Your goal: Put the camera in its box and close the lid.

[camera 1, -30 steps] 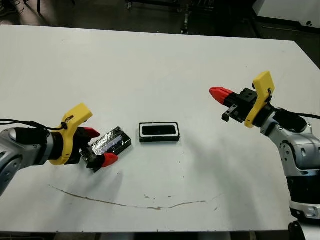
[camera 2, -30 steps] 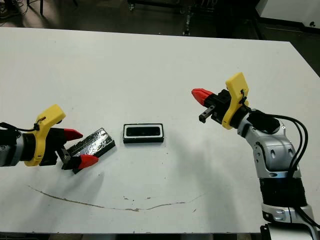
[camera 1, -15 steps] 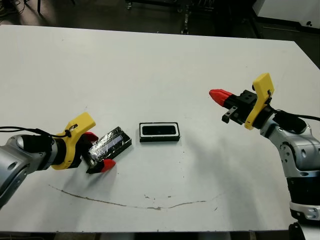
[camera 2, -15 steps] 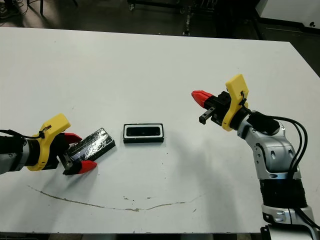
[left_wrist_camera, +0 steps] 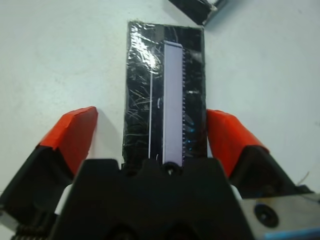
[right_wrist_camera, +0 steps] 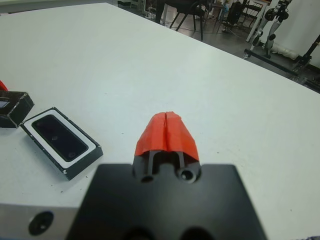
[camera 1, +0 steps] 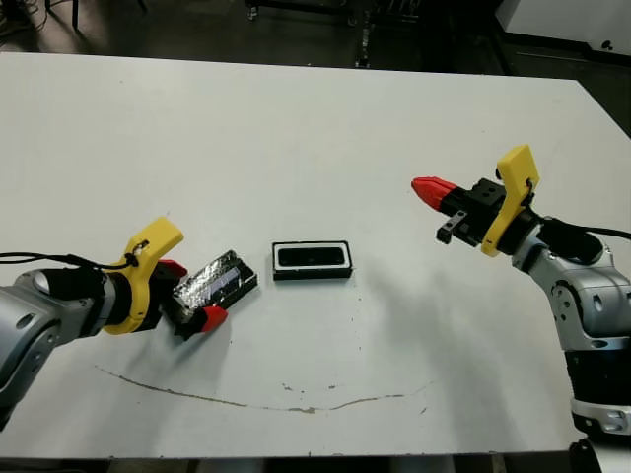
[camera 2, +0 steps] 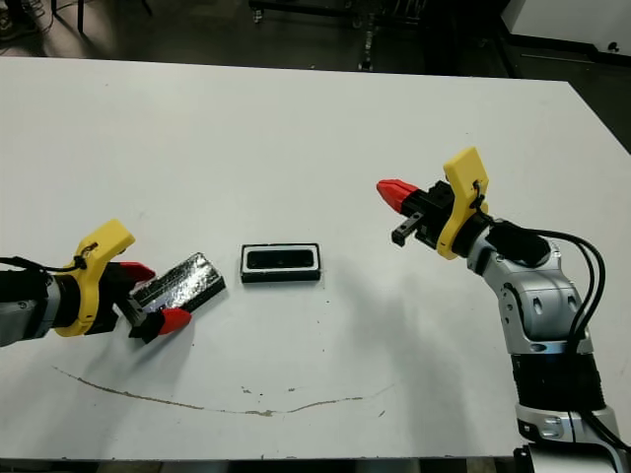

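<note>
L gripper (left_wrist_camera: 152,135): fingers spread wide, straddling the lid (left_wrist_camera: 165,92) across its narrow width. Neither pad looks seated on the long edges yet, so treat it as not gripped. R gripper (right_wrist_camera: 166,131): fingertips pressed together, holding nothing, raised over the table (camera 1: 296,128) well to the right of the work area.

Lid lies flat, just left of the box (camera 1: 313,260), angled with one corner near it. Box sits approx. mid-table; the camera (camera 1: 312,257) appears already seated inside the white lining.

Handling, judged: lid is deep, stiff, prob. light. Glossy ribbed top is likely slippery, so don't pinch top/bottom faces. Take it by the two long edges, near mid-length, so it stays level. Close gently; a box-shaped lid can tip or skate on the tabletop under an off-centre squeeze.
</note>
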Robot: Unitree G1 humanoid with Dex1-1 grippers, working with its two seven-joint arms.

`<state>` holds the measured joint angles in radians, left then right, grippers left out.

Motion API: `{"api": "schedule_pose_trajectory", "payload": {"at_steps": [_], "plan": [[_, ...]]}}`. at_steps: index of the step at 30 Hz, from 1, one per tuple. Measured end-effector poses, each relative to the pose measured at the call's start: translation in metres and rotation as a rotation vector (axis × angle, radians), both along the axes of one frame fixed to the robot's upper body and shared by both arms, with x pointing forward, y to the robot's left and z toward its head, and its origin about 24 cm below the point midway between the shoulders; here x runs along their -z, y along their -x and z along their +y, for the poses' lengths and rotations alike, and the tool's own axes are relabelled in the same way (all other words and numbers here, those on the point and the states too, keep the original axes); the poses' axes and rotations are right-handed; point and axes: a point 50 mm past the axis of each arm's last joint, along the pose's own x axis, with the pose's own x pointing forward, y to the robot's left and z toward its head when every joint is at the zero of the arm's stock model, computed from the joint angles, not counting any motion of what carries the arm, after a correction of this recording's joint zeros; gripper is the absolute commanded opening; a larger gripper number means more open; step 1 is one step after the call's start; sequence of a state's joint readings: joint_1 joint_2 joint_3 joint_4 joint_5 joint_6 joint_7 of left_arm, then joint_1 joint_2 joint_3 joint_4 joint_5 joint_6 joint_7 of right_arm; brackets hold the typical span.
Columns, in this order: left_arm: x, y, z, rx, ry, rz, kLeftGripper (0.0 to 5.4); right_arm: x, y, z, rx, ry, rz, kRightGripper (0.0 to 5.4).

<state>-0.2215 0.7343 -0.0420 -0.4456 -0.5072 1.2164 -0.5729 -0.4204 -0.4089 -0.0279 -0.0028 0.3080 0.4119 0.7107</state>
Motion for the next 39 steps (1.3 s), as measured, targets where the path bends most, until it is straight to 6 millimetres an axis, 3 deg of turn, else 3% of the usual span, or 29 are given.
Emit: {"api": "schedule_pose_trajectory", "payload": {"at_steps": [11, 28, 39], "plan": [[-0.001, 0.0, 0.003, 0.005, 0.052, 0.053, 3.16, 0.0, 0.0, 0.0, -0.002, 0.004, -0.001, 0.0], [-0.003, -0.006, 0.006, 0.085, 0.099, 0.019, 3.16, 0.001, 0.0, 0.001, 0.001, 0.004, 0.002, 0.0], [-0.048, -0.049, 0.012, 0.173, 0.093, -0.315, 3.16, 0.004, 0.0, 0.001, 0.003, -0.003, 0.01, 0.0]]}}
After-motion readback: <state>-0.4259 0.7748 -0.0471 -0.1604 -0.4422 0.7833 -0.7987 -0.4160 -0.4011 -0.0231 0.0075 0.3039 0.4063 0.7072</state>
